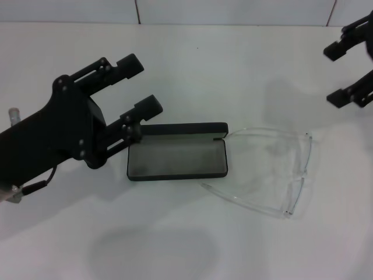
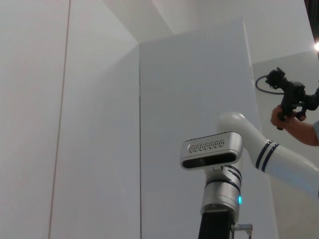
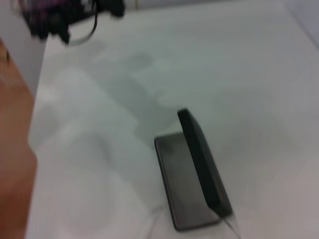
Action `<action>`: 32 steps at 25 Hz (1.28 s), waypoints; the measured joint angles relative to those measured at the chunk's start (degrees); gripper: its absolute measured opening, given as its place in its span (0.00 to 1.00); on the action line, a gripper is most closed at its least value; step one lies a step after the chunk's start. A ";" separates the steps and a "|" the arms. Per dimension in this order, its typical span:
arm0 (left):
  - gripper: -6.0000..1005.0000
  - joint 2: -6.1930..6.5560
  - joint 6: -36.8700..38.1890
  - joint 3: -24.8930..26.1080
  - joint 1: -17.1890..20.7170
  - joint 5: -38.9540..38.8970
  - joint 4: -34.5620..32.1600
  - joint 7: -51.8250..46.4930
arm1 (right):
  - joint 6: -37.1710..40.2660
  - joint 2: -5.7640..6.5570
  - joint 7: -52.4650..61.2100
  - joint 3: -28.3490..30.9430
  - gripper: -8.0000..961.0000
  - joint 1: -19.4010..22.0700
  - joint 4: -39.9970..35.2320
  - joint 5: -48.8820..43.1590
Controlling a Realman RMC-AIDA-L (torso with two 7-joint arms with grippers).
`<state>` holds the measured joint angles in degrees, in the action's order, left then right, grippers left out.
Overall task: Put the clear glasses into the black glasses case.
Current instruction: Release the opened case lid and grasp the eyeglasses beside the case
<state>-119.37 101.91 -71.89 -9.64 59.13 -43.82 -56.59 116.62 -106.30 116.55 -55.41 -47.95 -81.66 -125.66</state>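
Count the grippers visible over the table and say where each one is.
2. The left gripper hangs open at the table's left, just beside the open black glasses case. The right gripper hangs open at the far right edge, beyond the clear glasses; it is partly cut off.

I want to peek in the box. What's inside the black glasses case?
Nothing yet. The black glasses case lies open, showing only its bare grey lining. The clear glasses lie on the table right beside it. The raised lid hides whatever is behind it.

Bright, even light, soft shadows on the table (image 1: 192,233) (right wrist view blurred)
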 joint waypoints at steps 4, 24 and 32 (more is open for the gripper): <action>0.57 0.05 -0.18 0.00 -0.54 1.34 0.15 -0.12 | -0.26 -2.04 -1.36 -4.35 0.91 -1.33 -2.75 -6.42; 0.56 0.02 -3.67 0.72 -6.78 12.51 -0.20 -11.60 | 3.25 -7.33 -24.70 -18.88 0.90 -6.63 -4.16 -19.20; 0.56 -0.46 -4.52 0.48 -7.52 13.27 -0.28 -13.15 | 3.73 -8.87 -33.56 -26.56 0.90 -5.57 -4.36 -21.75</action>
<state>-119.82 97.38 -71.41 -17.15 72.41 -44.10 -69.75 120.34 -115.17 82.99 -81.97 -53.52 -86.02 -147.41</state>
